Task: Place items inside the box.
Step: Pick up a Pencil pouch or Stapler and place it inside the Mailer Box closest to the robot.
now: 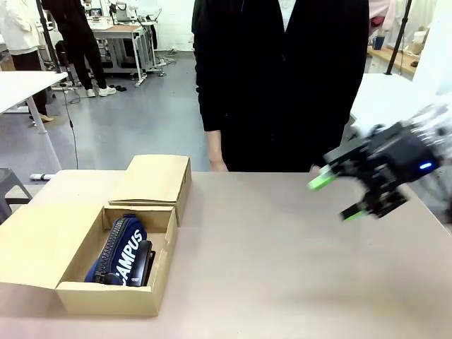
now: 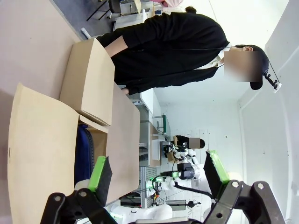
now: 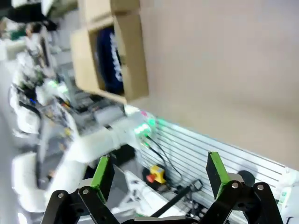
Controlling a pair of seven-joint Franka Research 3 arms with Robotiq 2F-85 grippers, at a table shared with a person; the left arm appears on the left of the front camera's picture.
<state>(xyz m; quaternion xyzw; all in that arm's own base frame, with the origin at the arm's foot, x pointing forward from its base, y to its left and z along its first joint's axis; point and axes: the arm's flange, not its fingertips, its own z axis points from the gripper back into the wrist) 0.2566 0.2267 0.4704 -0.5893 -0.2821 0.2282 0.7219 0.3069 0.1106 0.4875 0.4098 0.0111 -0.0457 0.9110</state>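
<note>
With the navy "CAMPUS" pouch [image 1: 126,248] and a black stapler [image 1: 145,258] lying inside the box [image 1: 106,299], the right gripper [image 1: 337,198] and the left gripper [image 2: 158,170] both stand spread and empty, seemingly free for another item

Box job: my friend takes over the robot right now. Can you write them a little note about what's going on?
Left gripper: fingers open, holding nothing, looking toward the cardboard box.
Right gripper: fingers open, holding nothing, up above the right side of the table.
Done: the navy "CAMPUS" pouch and a black stapler lie side by side inside the box.
Left: the box flaps are open. Anything more to pack will probably come from the person standing at the far side.
</note>
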